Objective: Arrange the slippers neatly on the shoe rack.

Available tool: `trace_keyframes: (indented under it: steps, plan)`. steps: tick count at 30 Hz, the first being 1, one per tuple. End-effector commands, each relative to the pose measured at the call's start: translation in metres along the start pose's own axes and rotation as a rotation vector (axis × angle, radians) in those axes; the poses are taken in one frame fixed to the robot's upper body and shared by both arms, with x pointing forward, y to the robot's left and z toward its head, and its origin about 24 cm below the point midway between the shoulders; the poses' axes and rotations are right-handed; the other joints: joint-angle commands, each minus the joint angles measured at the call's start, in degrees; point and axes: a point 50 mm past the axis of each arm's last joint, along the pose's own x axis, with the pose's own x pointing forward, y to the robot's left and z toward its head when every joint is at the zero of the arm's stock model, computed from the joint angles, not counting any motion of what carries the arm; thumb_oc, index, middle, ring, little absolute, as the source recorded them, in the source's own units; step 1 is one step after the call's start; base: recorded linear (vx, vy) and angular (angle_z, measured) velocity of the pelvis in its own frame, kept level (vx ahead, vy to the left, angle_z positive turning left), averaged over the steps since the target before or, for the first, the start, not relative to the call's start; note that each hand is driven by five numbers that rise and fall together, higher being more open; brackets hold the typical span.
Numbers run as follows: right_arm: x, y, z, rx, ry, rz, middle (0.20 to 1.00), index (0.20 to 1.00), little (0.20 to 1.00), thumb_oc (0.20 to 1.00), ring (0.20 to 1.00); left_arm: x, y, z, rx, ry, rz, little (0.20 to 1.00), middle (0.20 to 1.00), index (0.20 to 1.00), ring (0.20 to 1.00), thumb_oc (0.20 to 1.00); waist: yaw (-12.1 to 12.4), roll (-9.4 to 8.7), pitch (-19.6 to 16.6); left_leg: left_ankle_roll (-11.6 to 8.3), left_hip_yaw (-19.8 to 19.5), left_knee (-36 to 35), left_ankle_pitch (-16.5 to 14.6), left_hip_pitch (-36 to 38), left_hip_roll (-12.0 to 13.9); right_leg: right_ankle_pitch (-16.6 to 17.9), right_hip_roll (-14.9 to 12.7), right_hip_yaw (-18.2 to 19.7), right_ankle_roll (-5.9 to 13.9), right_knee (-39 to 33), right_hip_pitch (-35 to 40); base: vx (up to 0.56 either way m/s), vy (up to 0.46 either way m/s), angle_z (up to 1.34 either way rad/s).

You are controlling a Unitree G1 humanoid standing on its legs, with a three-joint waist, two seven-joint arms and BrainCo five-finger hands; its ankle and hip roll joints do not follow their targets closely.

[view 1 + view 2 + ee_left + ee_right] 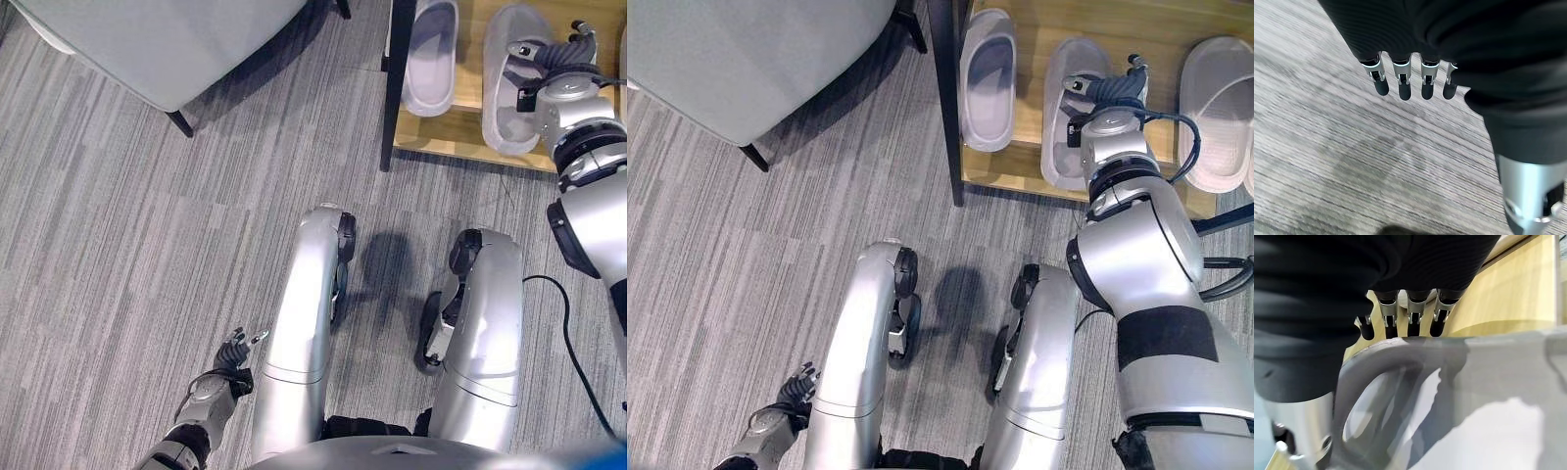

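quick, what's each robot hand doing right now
Left robot hand: open, fingers straight, hanging over the grey striped carpet floor, holding nothing.
Right robot hand: over the middle pale grey rubber slipper on the light wooden shoe rack; open, holding nothing.

Silver-grey arms, dark ribbed wrist covers

Pale lilac-grey moulded slippers (988, 78), plain and unpatterned, on a light honey-toned wooden shoe rack shelf (1156, 24) with black metal posts (943, 88). Grey carpet floor (127, 245) with fine streaked stripes in lighter and darker grey; light grey upholstered chair (167, 39) on dark legs.
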Motion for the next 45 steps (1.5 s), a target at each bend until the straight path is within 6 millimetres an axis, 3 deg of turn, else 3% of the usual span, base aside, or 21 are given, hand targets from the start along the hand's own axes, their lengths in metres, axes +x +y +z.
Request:
trace_keyframes:
  steps: [1,12,14,22,27,33,34,45]
  plan:
    - [0.004,-0.027,0.037,0.103,-0.099,-0.085,1.0,1.0,1.0,1.0,1.0,-0.011,0.019,-0.015,0.1,0.02,0.012,1.0,1.0,1.0,1.0,1.0,2.6,0.66,-0.5,-0.9,-4.1,1.5,-9.8,4.5,0.9,9.4,-0.3,4.5,-2.53,-2.6,-1.3,0.0,0.0,0.0]
    - [0.005,-0.037,0.049,0.261,-0.135,-0.083,1.0,1.0,1.0,1.0,1.0,-0.007,0.024,-0.02,0.196,0.046,0.052,1.0,1.0,1.0,1.0,1.0,3.0,0.96,-0.4,-0.55,-2.8,-1.4,-8.5,4.5,0.3,10.5,-0.8,6.5,-2.34,-4.7,-1.3,0.0,0.004,0.0]
    - [0.002,-0.032,0.057,0.415,-0.179,-0.06,1.0,1.0,1.0,1.0,1.0,-0.005,0.021,-0.017,0.219,0.03,0.054,1.0,1.0,1.0,1.0,1.0,2.9,0.76,-0.4,-0.51,-2.5,-1.8,-8.2,4.5,0.2,10.8,-0.9,6.7,-2.34,-4.9,-1.0,0.0,0.0,0.0]
    - [-0.007,-0.023,0.077,0.679,-0.278,-0.033,1.0,1.0,1.0,1.0,1.0,0.0,0.038,0.037,0.209,-0.197,0.192,1.0,1.0,1.0,1.0,1.0,2.0,0.23,-0.4,-0.84,-2.3,-0.2,-8.6,4.5,0.9,10.7,-0.5,7.8,-2.5,-3.2,-1.3,0.0,0.0,0.0]
    - [-0.016,-0.008,0.081,0.673,-0.343,0.018,1.0,1.0,1.0,1.0,1.0,0.002,0.04,0.044,0.171,-0.214,0.233,1.0,1.0,1.0,1.0,1.0,0.9,-0.47,-0.4,-0.95,-2.4,0.6,-8.4,4.5,1.2,10.3,-0.1,7.8,-2.77,-2.6,-1.3,0.0,0.003,-0.01]
    - [-0.041,0.007,0.078,0.521,-0.574,0.092,1.0,1.0,1.0,1.0,1.0,0.004,0.035,0.05,0.157,-0.226,0.247,1.0,1.0,1.0,1.0,1.0,-2.0,-1.75,-0.4,-1.29,-3.4,2.5,-8.1,4.5,1.3,10.4,0.6,7.2,-2.75,-1.8,-1.3,-0.04,-0.007,-0.11]
    - [-0.054,0.012,0.058,0.477,-0.635,0.152,1.0,1.0,1.0,1.0,1.0,0.005,0.033,0.051,0.124,-0.22,0.235,1.0,1.0,1.0,1.0,1.0,-3.7,-2.07,-0.4,-1.11,-3.0,2.8,-7.7,4.5,1.5,11.2,1.4,7.3,-2.14,-2.1,-1.3,-0.07,-0.009,-0.21]
    - [-0.062,0.028,-0.008,0.293,-0.568,0.247,1.0,1.0,1.0,1.0,1.0,0.003,0.035,0.043,0.167,-0.201,0.232,1.0,1.0,1.0,1.0,1.0,-4.8,-2.1,-0.4,-0.97,-3.7,6.3,-9.3,4.5,1.6,10.0,2.5,8.1,-1.5,1.8,-1.4,0.01,-0.013,-0.09]
